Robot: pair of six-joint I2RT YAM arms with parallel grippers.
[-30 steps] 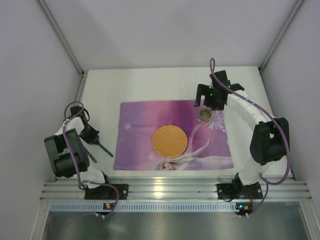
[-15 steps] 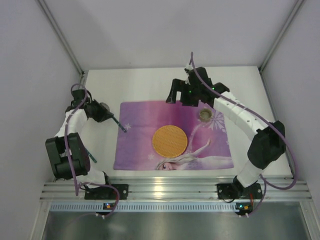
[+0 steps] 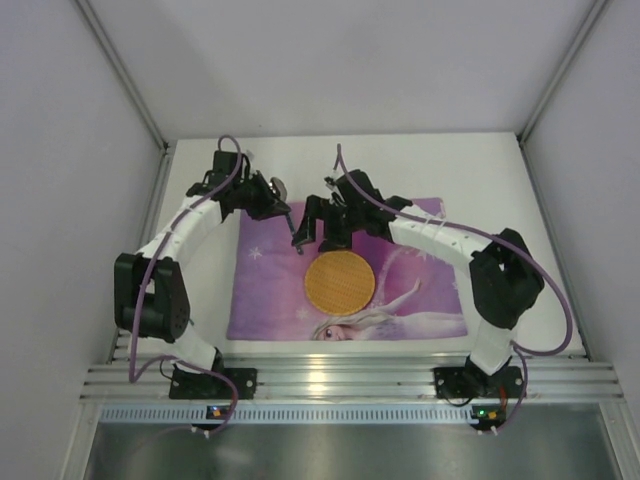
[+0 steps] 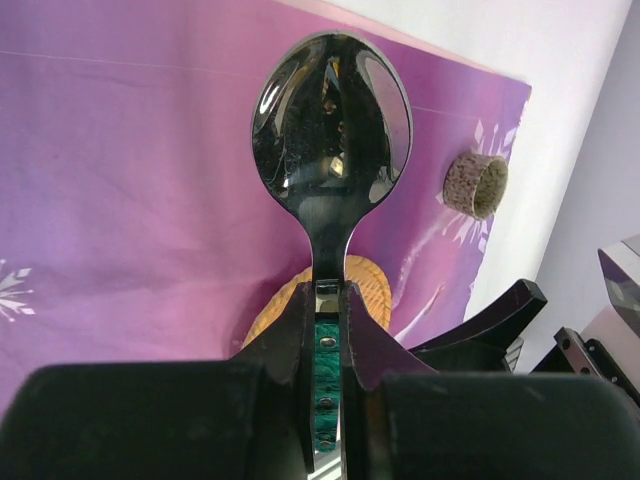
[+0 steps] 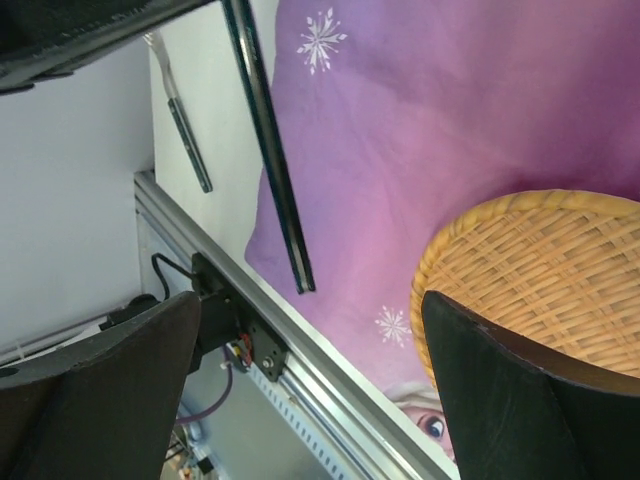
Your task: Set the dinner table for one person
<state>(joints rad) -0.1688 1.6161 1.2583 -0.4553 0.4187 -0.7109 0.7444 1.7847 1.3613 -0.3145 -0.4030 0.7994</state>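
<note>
My left gripper (image 3: 287, 212) is shut on a spoon (image 3: 295, 238) with a green handle, held in the air over the far edge of the purple placemat (image 3: 270, 290). In the left wrist view the jaws (image 4: 327, 300) pinch the handle and the shiny bowl (image 4: 330, 130) stands above them. My right gripper (image 3: 325, 225) is open and empty just right of the spoon, its fingers (image 5: 540, 400) wide apart over the placemat. A round woven plate (image 3: 339, 281) lies in the placemat's middle on the white dinner table (image 3: 480, 170).
A small speckled ring-shaped cup (image 4: 475, 185) sits on the placemat's far right part; the right arm hides it in the top view. A fork (image 5: 188, 135) lies on the table left of the placemat. The metal rail (image 3: 350, 380) runs along the near edge.
My left arm swung the spoon from the table's left side to above the placemat's far edge. My right gripper moved left, away from the cup, to beside the spoon.
</note>
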